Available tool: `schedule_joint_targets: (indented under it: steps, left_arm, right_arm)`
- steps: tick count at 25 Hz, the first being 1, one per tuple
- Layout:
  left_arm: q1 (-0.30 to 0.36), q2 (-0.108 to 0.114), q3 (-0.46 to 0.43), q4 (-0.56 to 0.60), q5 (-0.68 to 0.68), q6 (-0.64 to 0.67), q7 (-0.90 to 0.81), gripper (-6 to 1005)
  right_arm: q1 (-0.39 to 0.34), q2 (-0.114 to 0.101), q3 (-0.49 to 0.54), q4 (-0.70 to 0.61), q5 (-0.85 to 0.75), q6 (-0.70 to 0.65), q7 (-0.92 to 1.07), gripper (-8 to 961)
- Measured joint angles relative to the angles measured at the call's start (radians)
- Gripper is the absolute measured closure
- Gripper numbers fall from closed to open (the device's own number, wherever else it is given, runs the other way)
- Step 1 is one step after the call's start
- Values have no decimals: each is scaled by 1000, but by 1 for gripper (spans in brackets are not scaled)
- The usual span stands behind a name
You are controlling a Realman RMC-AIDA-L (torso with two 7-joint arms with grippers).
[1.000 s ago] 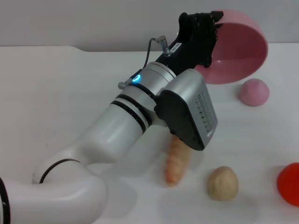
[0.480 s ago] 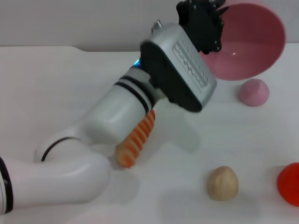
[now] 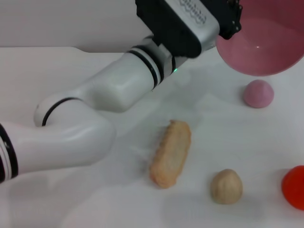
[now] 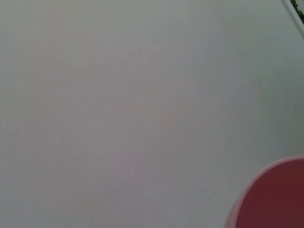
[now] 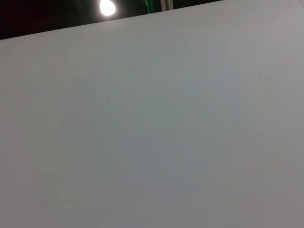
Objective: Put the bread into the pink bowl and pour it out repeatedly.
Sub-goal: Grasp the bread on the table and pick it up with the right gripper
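White table (image 3: pixel 57 71) all around, smooth and matte, with a pale wall behind it. On it the bread (image 3: pixel 170 153) is lying flat near the middle-front, plain tan side up, looking kinda grainy and rounded at both ends. Its long axis runs diagonally, near end pointing toward the robot and a bit left, far end angled away to the right. It's blurry along one edge, so the ridges barely show.

Up at the back right, the pink bowl (image 3: pixel 263 45) is lifted off the table and tipped so its glossy inside faces the camera; round, deep, shiny plastic. A sliver of its rim also shows in the left wrist view (image 4: pixel 273 199). The left claw (image 3: pixel 231 21) is on the bowl's rim at its left side and seems to be clamped onto it, though the fingertips are mostly hidden behind the black housing.

Other bits on the table: a small pink dome (image 3: pixel 258 93) below the bowl, a round tan bun (image 3: pixel 226 186) just right of the bread's near end, and a red thing (image 3: pixel 293 186) at the right edge.

Right claw isn't visible anywhere.
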Motion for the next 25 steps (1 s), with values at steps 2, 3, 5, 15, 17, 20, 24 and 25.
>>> schedule_joint_targets:
  steps: [2, 3, 5, 15, 17, 20, 24, 25]
  left_arm:
    - [-12, 0, -25, -4, 0, 25, -37, 952]
    - [-12, 0, -25, -4, 0, 25, -37, 952]
    - [-19, 0, -55, -5, 1, 48, -76, 952]
    - [-79, 1, -361, 7, -25, 495, -187, 952]
    - [-84, 2, -394, 9, -29, 550, -184, 952]
    - [-94, 6, -508, 14, -36, 718, -159, 952]
    - [-100, 8, -697, 16, -88, 938, -18, 952]
    - [-106, 9, -768, 12, -114, 1011, 42, 952]
  right_arm:
    - [3, 1, 0, 7, 2, -3, 0, 345]
    - [4, 2, 0, 10, 3, -4, 0, 345]
    - [9, 2, 0, 15, 3, -5, 0, 345]
    - [21, 5, -24, 25, 3, -7, 1, 346]
    - [23, 5, -24, 31, 3, -7, 2, 346]
    - [25, 5, -25, 36, 3, -3, 10, 346]
    - [44, 1, -25, 60, 3, 8, 18, 345]
    - [48, 1, -25, 64, 3, 15, 18, 345]
